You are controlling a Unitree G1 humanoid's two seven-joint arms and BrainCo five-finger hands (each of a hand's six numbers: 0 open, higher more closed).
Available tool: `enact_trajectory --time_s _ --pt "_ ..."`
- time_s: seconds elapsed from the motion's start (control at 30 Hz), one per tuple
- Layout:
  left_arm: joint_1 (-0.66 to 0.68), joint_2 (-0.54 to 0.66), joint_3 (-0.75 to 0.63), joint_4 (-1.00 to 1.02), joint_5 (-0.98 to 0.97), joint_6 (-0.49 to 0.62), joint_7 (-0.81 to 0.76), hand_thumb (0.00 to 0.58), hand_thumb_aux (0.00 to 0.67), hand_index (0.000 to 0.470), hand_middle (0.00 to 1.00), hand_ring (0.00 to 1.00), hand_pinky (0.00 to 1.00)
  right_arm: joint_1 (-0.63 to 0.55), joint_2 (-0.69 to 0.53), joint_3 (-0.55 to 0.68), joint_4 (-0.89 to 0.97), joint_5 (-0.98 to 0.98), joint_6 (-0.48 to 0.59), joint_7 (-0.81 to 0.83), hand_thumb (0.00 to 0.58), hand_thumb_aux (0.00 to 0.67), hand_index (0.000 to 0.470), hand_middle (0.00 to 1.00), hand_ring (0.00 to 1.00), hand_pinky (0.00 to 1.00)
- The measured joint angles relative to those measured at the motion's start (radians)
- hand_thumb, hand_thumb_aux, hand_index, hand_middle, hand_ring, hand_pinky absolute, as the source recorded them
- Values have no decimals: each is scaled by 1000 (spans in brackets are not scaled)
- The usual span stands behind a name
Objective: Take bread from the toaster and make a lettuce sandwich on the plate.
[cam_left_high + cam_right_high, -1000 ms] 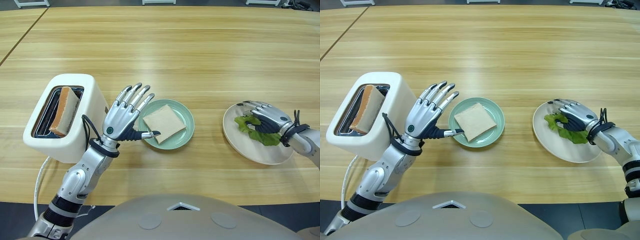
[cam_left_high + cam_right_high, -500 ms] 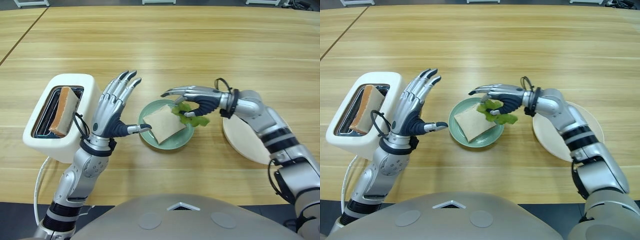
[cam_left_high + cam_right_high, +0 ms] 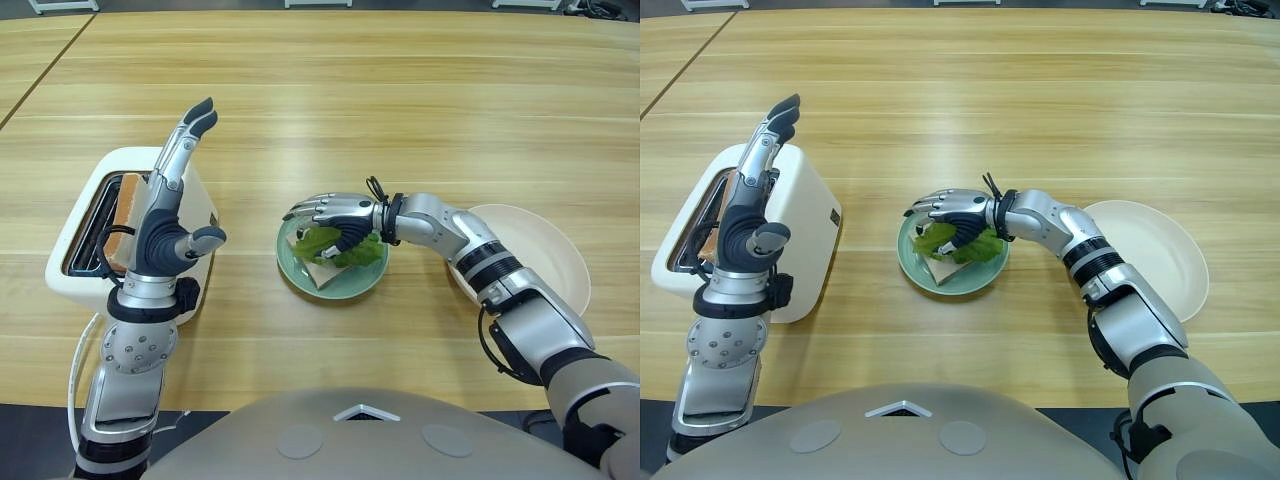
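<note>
A white toaster (image 3: pixel 72 282) stands at the left with one slice of bread (image 3: pixel 125 200) upright in its slot. My left hand (image 3: pixel 165 230) is raised in front of the toaster's right side, open, fingers pointing up, holding nothing. In the middle, a green plate (image 3: pixel 352 289) holds another bread slice (image 3: pixel 312 273). A lettuce leaf (image 3: pixel 345 252) lies across that slice. My right hand (image 3: pixel 335 213) hovers low over the plate, fingers stretched over the lettuce and hiding part of it.
A beige plate (image 3: pixel 545 260) sits bare at the right, beside my right forearm. The toaster's white cord (image 3: pixel 75 370) loops toward the near table edge. Wide open wooden tabletop stretches behind the plates.
My right hand carried the lettuce from the beige plate across to the green plate and lowered it onto the bread. My left hand drew back from the plate and rose upright by the toaster.
</note>
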Motion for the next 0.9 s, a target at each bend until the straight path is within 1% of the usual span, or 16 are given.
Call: enact_trajectory --time_s 0.17,0.27,0.33,0.4,0.43,0.47,0.57,0.6,0.63,0.7,0.73,0.77,0.8,0.83,0.87,0.9 --pt "28 1 87 -94 18 31 -54 0 0 0 0 0 0 -1 -24 -67 -123 -11 19 -56 0 0 0 0 0 0" --pt "56 21 188 -130 102 56 -89 0 0 0 0 0 0 12 -59 -133 -213 23 40 -68 0 0 0 0 0 0" --pt "99 57 322 -114 240 82 -93 0 0 0 0 0 0 50 -95 -187 -266 68 57 -75 0 0 0 0 0 0" --pt "141 73 416 -81 331 107 -96 0 0 0 0 0 0 102 -120 -220 -293 110 66 -74 0 0 0 0 0 0" --pt "156 76 438 -69 357 121 -97 0 0 0 0 0 0 121 -128 -225 -301 117 66 -73 0 0 0 0 0 0" --pt "192 76 479 -36 419 149 -108 0 0 0 0 0 0 182 -143 -249 -322 153 66 -71 0 0 0 0 0 0" --pt "260 66 503 29 482 199 -130 0 0 0 0 0 0 302 -186 -281 -358 186 70 -63 0 0 0 0 0 0" --pt "271 55 503 37 482 207 -135 83 50 35 0 0 0 328 -196 -290 -374 198 71 -62 0 0 0 0 0 0" --pt "279 46 499 43 484 211 -139 132 81 57 0 0 0 345 -201 -296 -388 215 72 -61 0 0 0 0 0 0" --pt "292 34 487 54 484 222 -146 194 123 87 0 0 0 369 -202 -319 -412 232 72 -61 0 0 0 0 0 0" --pt "293 32 477 59 484 225 -150 255 168 118 0 0 0 379 -205 -329 -418 244 73 -61 0 0 0 0 0 0" --pt "293 30 466 64 482 225 -153 328 229 160 0 0 0 384 -208 -333 -419 249 73 -62 0 0 0 0 0 0" --pt "292 28 451 69 479 225 -156 458 363 254 0 0 0 394 -208 -338 -419 251 74 -62 0 0 0 0 0 0" --pt "291 28 442 69 476 224 -156 531 476 334 0 0 0 398 -208 -341 -419 251 75 -62 0 0 0 0 0 0" --pt "290 28 435 69 472 222 -156 580 670 470 0 0 0 400 -208 -344 -419 251 75 -62 0 0 0 0 0 0" --pt "286 28 431 69 471 223 -151 580 670 470 0 0 0 402 -209 -350 -419 251 75 -62 0 0 0 0 0 0"
